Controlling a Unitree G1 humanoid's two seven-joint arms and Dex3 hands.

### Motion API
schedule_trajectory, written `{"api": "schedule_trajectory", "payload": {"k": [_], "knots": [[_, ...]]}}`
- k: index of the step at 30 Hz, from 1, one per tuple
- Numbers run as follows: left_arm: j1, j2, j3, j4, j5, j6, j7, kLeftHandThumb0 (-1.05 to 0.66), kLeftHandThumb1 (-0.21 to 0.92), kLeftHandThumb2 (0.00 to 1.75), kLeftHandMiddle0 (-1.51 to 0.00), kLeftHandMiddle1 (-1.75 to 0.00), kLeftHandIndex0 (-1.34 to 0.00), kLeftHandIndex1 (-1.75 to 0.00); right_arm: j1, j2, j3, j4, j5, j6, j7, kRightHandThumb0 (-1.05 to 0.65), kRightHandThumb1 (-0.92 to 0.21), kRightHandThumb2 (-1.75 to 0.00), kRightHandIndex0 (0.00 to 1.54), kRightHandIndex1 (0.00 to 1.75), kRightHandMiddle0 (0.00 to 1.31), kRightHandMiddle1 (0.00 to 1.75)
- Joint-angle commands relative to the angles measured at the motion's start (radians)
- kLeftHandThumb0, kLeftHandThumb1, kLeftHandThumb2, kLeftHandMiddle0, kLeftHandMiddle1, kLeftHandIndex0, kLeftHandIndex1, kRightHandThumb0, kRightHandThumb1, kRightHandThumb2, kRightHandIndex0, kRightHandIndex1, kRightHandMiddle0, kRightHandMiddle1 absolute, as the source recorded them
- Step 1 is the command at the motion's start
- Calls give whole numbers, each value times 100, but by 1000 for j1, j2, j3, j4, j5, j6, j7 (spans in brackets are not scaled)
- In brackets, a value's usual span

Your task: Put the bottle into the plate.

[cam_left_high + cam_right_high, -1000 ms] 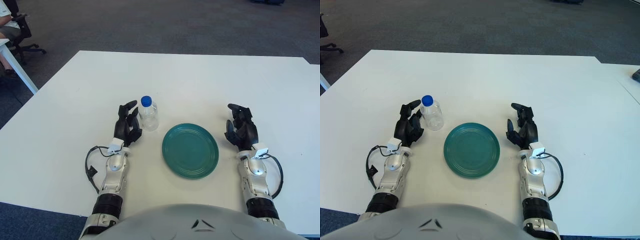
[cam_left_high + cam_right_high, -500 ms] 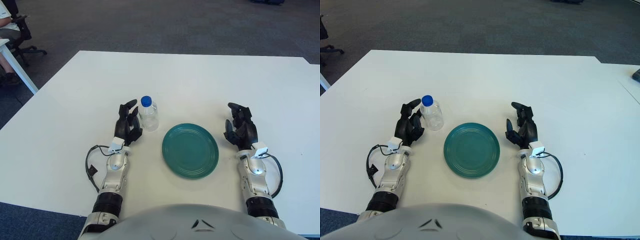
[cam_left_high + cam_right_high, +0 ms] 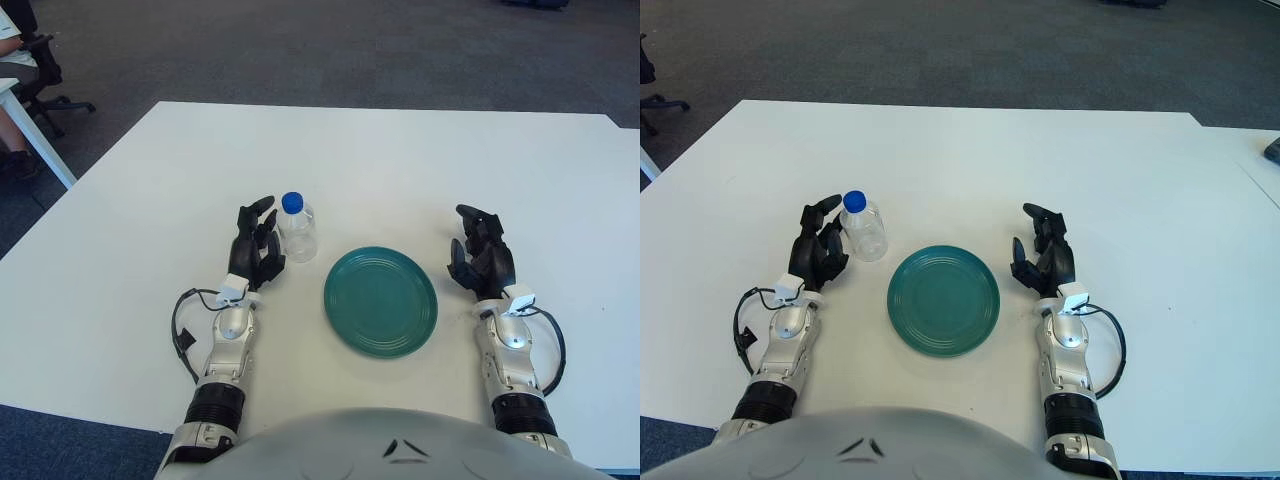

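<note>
left robot hand (image 3: 256, 246) open just beside upright bottle (image 3: 297, 230), plate (image 3: 381, 300) nearby.

Both forearms reach up from the bottom edge toward twelve o'clock, roughly parallel and well apart. The left hand (image 3: 255, 250) sits at about ten o'clock from the view's centre, palm turned inward toward three o'clock, its black fingers (image 3: 262, 207) loosely curved and spread, closed on nothing. A black cable loops out from its silver wrist at nine o'clock. The right hand (image 3: 480, 257) sits at about three o'clock, palm facing nine o'clock, fingers relaxed and part-curled, holding nothing. A cable loops from its wrist toward three o'clock.
</note>
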Motion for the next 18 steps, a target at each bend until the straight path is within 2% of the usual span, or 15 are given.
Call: {"api": "schedule_trajectory", "payload": {"k": [1,5,8,13,18], "knots": [[133,32,-28,90,70,-63,-10,-91,92,62,-39,0,0,-79,39,11,1,58,-7,65,-11,-39,-68,-82,49,7,0,92],[145,51,-46,67,81,-39,-28,-99,92,60,-27,0,0,-57,38,9,2,59,-11,66,-15,-39,-69,-81,49,7,0,90],[157,61,-56,34,70,11,-55,-102,92,58,-20,0,0,-44,34,7,2,65,-16,65,-20,-38,-70,-81,50,8,0,89],[182,78,-67,-16,69,45,-86,-104,92,53,-5,0,0,-12,25,5,0,78,-19,59,-27,-39,-72,-81,51,8,0,86],[203,114,-81,-51,132,72,-76,-105,92,50,-1,0,0,-2,17,5,-2,90,-16,48,-28,-41,-75,-79,50,8,0,84]]}}
